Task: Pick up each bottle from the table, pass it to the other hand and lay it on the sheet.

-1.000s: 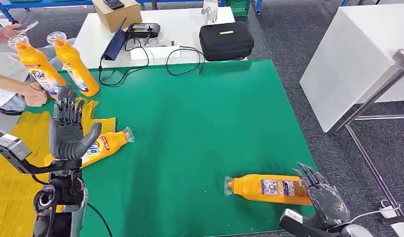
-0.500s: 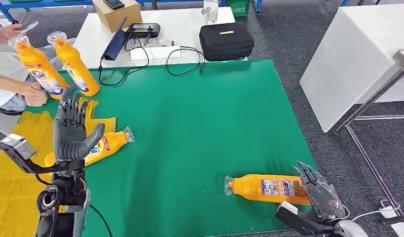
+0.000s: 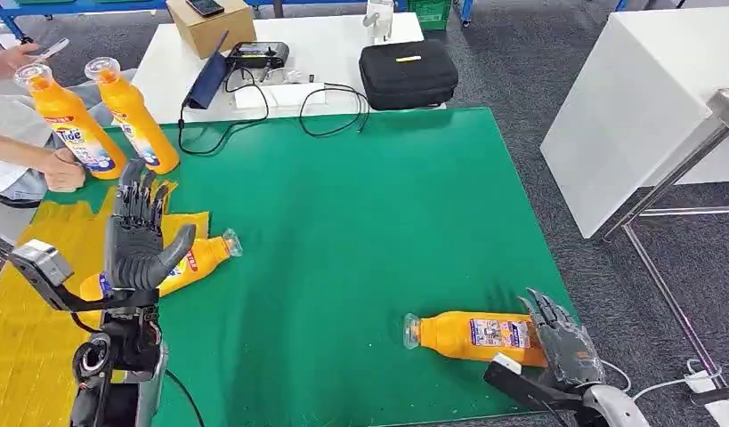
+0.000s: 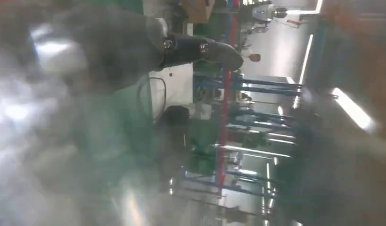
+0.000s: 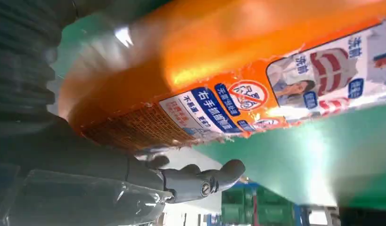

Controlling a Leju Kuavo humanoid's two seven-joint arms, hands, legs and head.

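An orange bottle lies on its side near the front edge of the green mat, cap pointing left. My right hand is at its base with fingers spread, holding nothing. The right wrist view shows that bottle close against the palm and the thumb stretched out under it. My left hand is raised and open above a second orange bottle, which lies partly on the yellow sheet. The left hand is blurred in its wrist view. Two more bottles stand upright at the far left.
A person's hand rests by the upright bottles. Behind the mat a white table carries a black case, a cardboard box and cables. Another white table stands to the right, across grey floor.
My right hand has moved left and closed in on the lying bottle's base. My left hand has drifted slightly down and right, staying open above the other bottle.
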